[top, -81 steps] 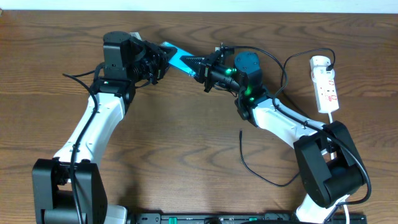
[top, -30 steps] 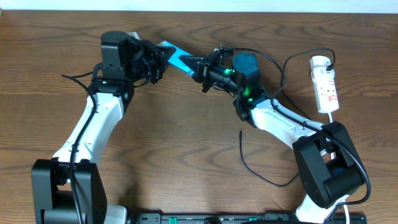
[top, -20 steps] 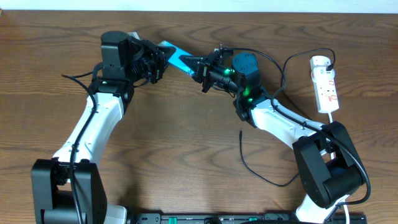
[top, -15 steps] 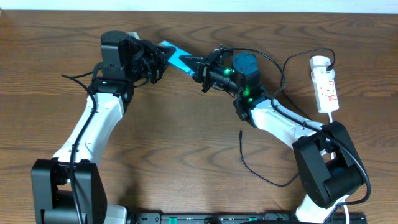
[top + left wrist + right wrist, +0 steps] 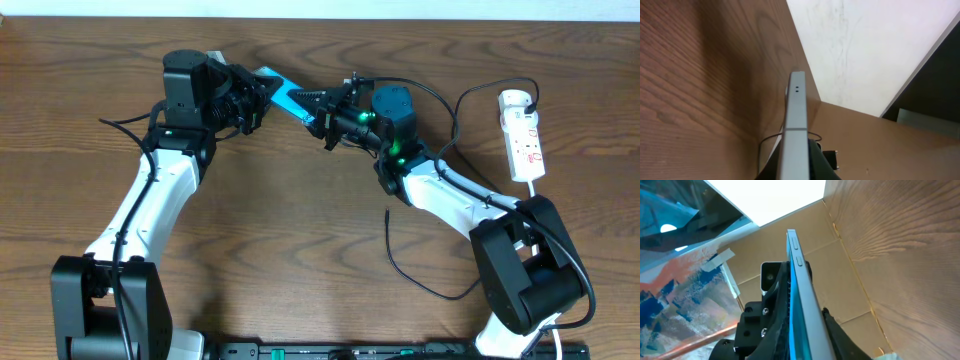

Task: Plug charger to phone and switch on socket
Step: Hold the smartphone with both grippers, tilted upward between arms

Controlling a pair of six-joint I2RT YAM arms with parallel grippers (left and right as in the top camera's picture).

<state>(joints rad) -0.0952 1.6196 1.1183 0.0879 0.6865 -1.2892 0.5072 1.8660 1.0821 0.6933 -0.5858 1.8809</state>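
Note:
The phone (image 5: 284,92), light blue, is held with its blue face up above the table between both arms. My left gripper (image 5: 255,103) is shut on its left end. In the left wrist view its grey edge (image 5: 794,125) runs away from the dark fingers (image 5: 821,167). My right gripper (image 5: 318,110) straddles the other end, with the phone (image 5: 801,290) between its black fingers (image 5: 840,335); whether they still press on it does not show. The charger (image 5: 398,262), a thin black cable, lies loose on the table with its free tip (image 5: 388,212) near the right arm. The socket (image 5: 524,135) lies at the far right.
The charger cable loops from the socket (image 5: 524,135) end behind my right arm (image 5: 450,195). Bare wooden table (image 5: 300,230) lies between the two arms. A wall and cardboard show behind the table in both wrist views.
My right wrist has stayed still at the phone. The left arm, the phone, the cable and the socket have not moved.

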